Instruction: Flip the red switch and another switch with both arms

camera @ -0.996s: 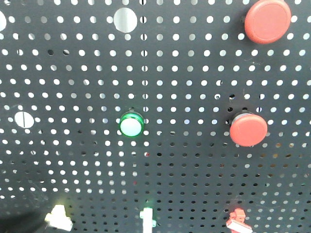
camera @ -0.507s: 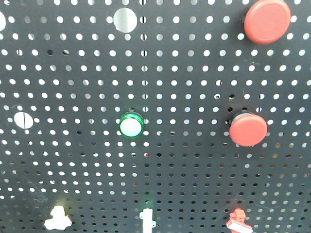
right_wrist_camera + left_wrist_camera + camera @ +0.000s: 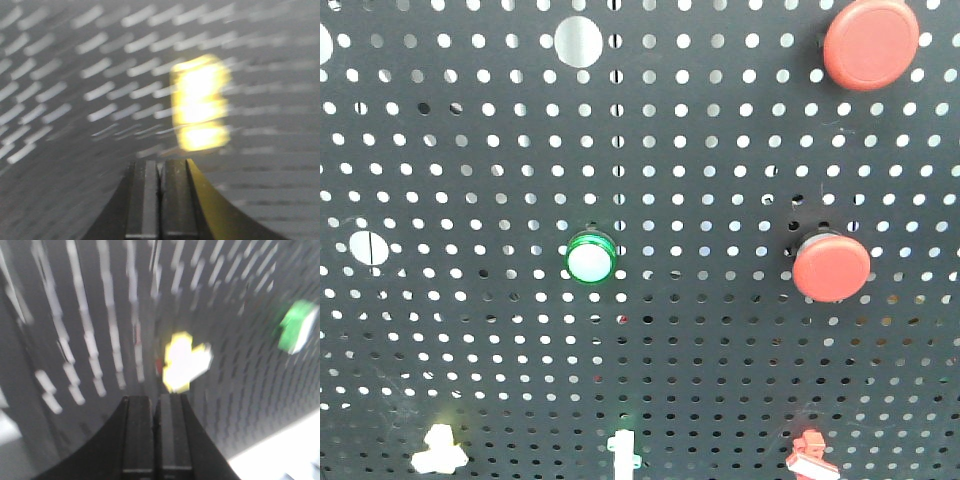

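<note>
A dark pegboard (image 3: 470,330) fills the front view. The red switch (image 3: 810,455) sits at 5 o'clock, cut by the bottom edge, a white lever on a small red base. Along the same edge stand a middle switch (image 3: 623,455) at 6 o'clock, white with a green tint, and a white switch (image 3: 440,452) at 7 o'clock. A green button (image 3: 590,258), white-faced with a green ring, lies just left of centre. The lower red button (image 3: 831,266) is at 3 o'clock from it, and the upper red button (image 3: 871,44) fills the 1 o'clock corner.

The left wrist view is blurred. The left gripper (image 3: 155,400) rises from 6 o'clock with its fingers pressed together, holding nothing. A yellow-white switch (image 3: 184,362) sits at 1 o'clock from the fingertips, close but apart. A green-and-white piece (image 3: 297,327) shows at 2 o'clock near the right edge.

The right wrist view is blurred too. The right gripper (image 3: 160,162) also has its fingers pressed together and empty. A glowing yellow-white block (image 3: 200,102) stands at 1 o'clock from the tips, near them; the glare hides its colour, so which switch it is cannot be told.
</note>
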Available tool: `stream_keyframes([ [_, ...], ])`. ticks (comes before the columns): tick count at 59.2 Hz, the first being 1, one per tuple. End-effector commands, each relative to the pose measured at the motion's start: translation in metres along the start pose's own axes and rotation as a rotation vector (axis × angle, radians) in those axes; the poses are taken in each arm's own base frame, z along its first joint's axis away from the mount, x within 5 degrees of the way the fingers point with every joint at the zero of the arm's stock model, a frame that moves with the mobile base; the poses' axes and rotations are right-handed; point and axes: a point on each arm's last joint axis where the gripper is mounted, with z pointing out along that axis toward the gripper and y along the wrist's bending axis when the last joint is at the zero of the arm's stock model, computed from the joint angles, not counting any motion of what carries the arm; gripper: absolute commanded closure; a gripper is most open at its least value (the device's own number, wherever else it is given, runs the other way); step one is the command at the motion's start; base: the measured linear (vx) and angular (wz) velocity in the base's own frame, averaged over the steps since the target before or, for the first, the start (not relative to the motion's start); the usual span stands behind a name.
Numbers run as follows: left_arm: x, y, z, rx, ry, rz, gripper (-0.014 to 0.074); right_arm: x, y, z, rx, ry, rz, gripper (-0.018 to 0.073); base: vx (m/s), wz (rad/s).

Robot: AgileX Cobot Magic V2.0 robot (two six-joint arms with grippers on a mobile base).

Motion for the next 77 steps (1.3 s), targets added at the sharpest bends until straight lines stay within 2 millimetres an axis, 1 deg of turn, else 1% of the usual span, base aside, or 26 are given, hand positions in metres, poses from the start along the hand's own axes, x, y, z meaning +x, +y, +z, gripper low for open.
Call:
stream_keyframes([
  [1,-0.015,0.004,-0.008,-0.040,-0.093,0.032,0.0594,-0.012,0.009,0.011,-0.128,-0.028,-0.059,0.0565,0.00,0.00],
  [11,-0.016,0.004,-0.010,-0.043,-0.106,0.046,0.0594,-0.007,0.031,0.041,-0.398,0.025,-0.074,0.0565,0.00,0.00],
  [18,-0.016,0.004,-0.010,-0.043,-0.105,0.046,0.0594,-0.002,0.047,0.062,-0.538,0.061,-0.054,0.0565,0.00,0.00],
  [24,-0.013,0.003,-0.010,-0.042,-0.098,0.044,0.0594,0.003,0.059,0.073,-0.615,0.082,-0.043,0.0565,0.00,0.00],
  [30,-0.006,0.003,-0.008,-0.047,-0.082,0.040,0.0594,0.004,0.066,0.078,-0.624,0.082,-0.047,0.0565,0.00,0.00],
  [40,0.004,0.003,-0.006,-0.046,-0.059,0.006,0.0594,0.005,0.068,0.084,-0.579,0.077,-0.050,0.0565,0.00,0.00],
  [46,0.003,0.004,-0.006,-0.054,-0.067,0.006,0.0594,0.008,0.069,0.090,-0.563,0.095,-0.049,0.0565,0.00,0.00],
  [54,0.000,0.006,-0.007,-0.078,-0.092,0.009,0.0594,0.018,0.073,0.104,-0.570,0.164,-0.038,0.0565,0.00,0.00],
  [62,-0.003,0.008,-0.007,-0.109,-0.126,0.007,0.0594,0.032,0.081,0.114,-0.636,0.253,-0.031,0.0565,0.00,0.00],
  [71,-0.003,0.009,-0.008,-0.117,-0.134,0.007,0.0594,0.043,0.088,0.119,-0.703,0.321,-0.034,0.0565,0.00,0.00],
  [77,-0.003,0.009,-0.008,-0.116,-0.134,0.005,0.0594,0.044,0.089,0.119,-0.713,0.329,-0.050,0.0565,0.00,0.00],
])
